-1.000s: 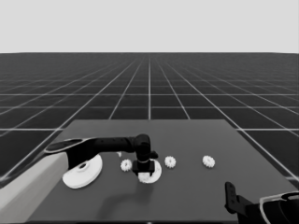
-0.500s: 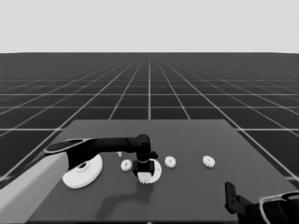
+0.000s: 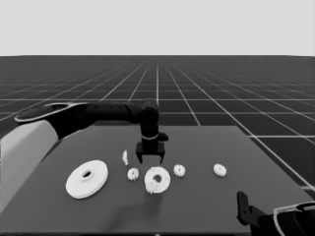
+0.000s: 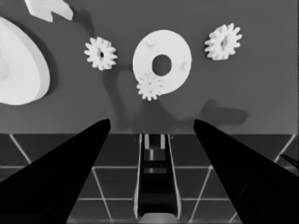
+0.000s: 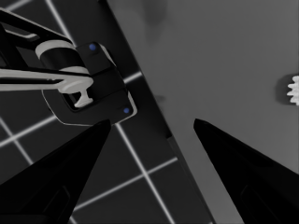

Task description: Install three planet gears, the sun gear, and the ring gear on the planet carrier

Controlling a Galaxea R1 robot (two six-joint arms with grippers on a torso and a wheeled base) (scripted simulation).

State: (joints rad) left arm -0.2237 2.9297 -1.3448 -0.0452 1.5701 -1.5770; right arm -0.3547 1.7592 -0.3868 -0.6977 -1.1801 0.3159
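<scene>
Fingers of the left gripper (image 3: 150, 158) are spread wide and hold nothing; the gripper is hung just beyond the smaller round part (image 3: 157, 180), above the table (image 3: 206, 206). One gear (image 3: 154, 187) is seated on that part's near rim. Three more gears are laid loose: one (image 3: 133, 173) just left, one (image 3: 179, 170) just right, one (image 3: 220, 170) farther right. The larger round part (image 3: 87, 178) is seen to the left, a thin white piece (image 3: 125, 157) behind. The right gripper (image 5: 149, 140), open and empty, is parked at the near right corner.
</scene>
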